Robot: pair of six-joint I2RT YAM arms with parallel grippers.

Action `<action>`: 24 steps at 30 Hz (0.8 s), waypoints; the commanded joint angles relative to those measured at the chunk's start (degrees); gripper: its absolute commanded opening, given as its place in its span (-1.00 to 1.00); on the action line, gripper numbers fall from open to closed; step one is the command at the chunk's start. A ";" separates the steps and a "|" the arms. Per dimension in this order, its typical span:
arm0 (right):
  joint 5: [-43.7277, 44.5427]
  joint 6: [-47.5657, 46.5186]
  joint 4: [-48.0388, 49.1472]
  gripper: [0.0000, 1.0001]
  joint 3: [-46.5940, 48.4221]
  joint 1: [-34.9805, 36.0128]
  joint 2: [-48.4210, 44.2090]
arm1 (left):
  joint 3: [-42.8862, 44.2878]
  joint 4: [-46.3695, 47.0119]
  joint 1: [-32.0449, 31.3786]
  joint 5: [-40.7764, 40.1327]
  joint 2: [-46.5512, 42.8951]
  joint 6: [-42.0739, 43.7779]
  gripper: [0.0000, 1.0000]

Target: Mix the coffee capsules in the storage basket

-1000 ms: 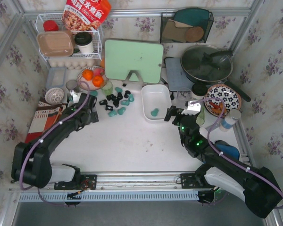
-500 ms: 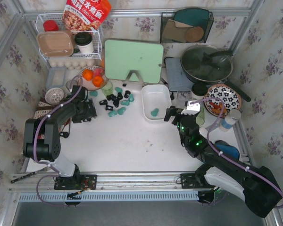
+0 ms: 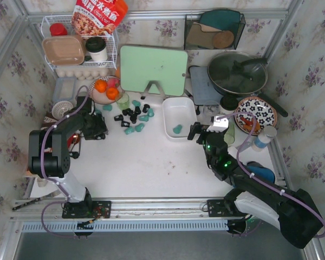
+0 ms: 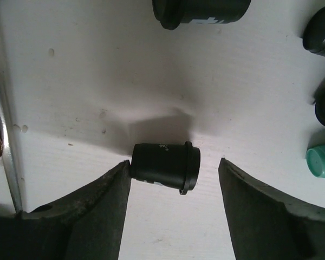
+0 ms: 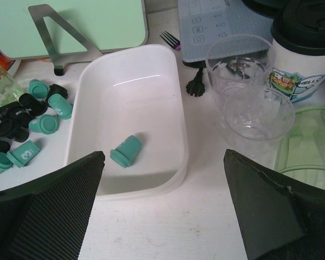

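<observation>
swung back toward desk's left edge, narrowing left gripper [image 4: 175,167] round a sideways black capsule [image 4: 157,162], not clamped yet; right gripper [image 5: 163,156] gaping, facing basket [image 5: 180,124]. centre, then squeeze gently.

Down on the white table [image 3: 151,168], black and teal coffee capsules [image 3: 134,116] lay scattered just beside the storage basket [image 3: 179,99], one black capsule [image 4: 165,165] on its side. Behind them stood a green board [image 3: 153,69], with a pan [image 3: 237,73] and a patterned bowl [image 3: 255,111] alongside.
</observation>
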 commanded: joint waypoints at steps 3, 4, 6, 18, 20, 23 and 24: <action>-0.30 -0.36 1.95 1.00 0.10 0.00 0.26 | 1.24 -0.42 1.25 1.36 1.14 0.19 0.28; -0.42 -0.37 1.96 1.00 0.17 0.00 0.37 | 1.31 -0.46 1.37 1.70 1.34 0.13 0.26; -0.57 -0.38 1.92 1.00 0.24 0.01 0.54 | 1.41 -0.32 1.45 2.68 1.71 0.08 0.18; -0.66 -0.38 2.02 1.00 0.28 0.01 0.82 | -0.88 0.23 1.12 5.09 0.31 -0.32 -0.18; -0.71 -0.36 2.08 1.00 0.28 0.01 0.89 | -2.10 0.69 0.47 6.02 -1.43 -0.63 -0.22; -0.95 -0.37 2.17 1.00 0.37 0.01 0.95 | -4.32 2.27 -2.81 6.34 -6.99 -0.05 -0.22; -1.17 -0.44 2.17 1.00 0.37 0.05 1.05 | -5.00 3.24 -4.62 6.08 -8.94 0.45 -0.22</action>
